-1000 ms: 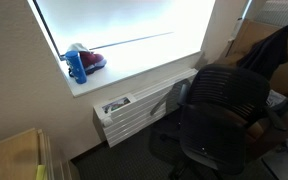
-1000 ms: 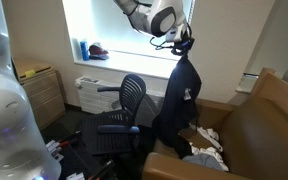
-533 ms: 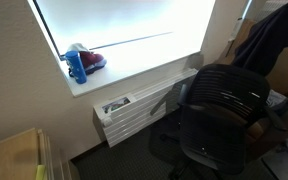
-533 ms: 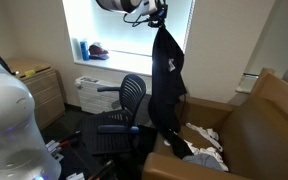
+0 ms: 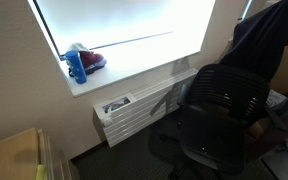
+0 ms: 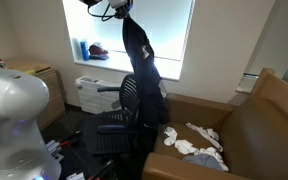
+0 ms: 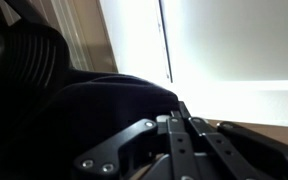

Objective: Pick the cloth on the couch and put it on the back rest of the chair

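Cloth in the air, close to the chair.
The cloth (image 6: 139,60) hangs long and limp from the gripper (image 6: 117,8), fingers (image 7: 176,128) pinching its top part. Its lower end is at the chair (image 6: 127,108) back rest, contact not clear, left of the couch (image 6: 259,125). Soft, light fabric, prob. swings and slips; hold near the top and drape w/ similar length on both sides.
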